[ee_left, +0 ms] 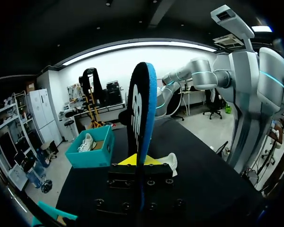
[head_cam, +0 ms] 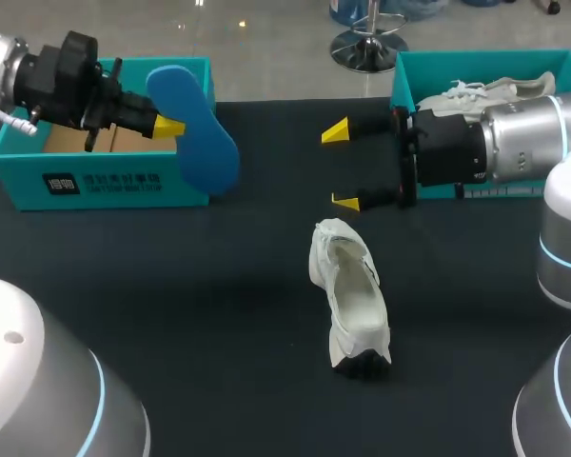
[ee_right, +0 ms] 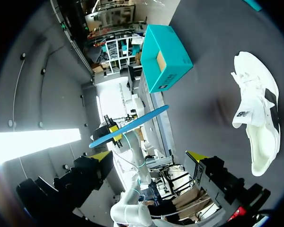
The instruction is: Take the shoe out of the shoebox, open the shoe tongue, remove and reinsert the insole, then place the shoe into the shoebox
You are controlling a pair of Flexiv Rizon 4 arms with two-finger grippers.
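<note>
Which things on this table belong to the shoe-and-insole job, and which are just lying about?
Job: white shoe lying loose; blue insole held in the left gripper; open right gripper; left shoebox, no shoe seen inside.
Lying about, probably: second shoe sitting in the right shoebox.

"What furniture can you see?"
"A table (head_cam: 200, 324). Its top is black and flat."
"Is it shiny?"
"No, it looks dull and dark all the way across."
</note>
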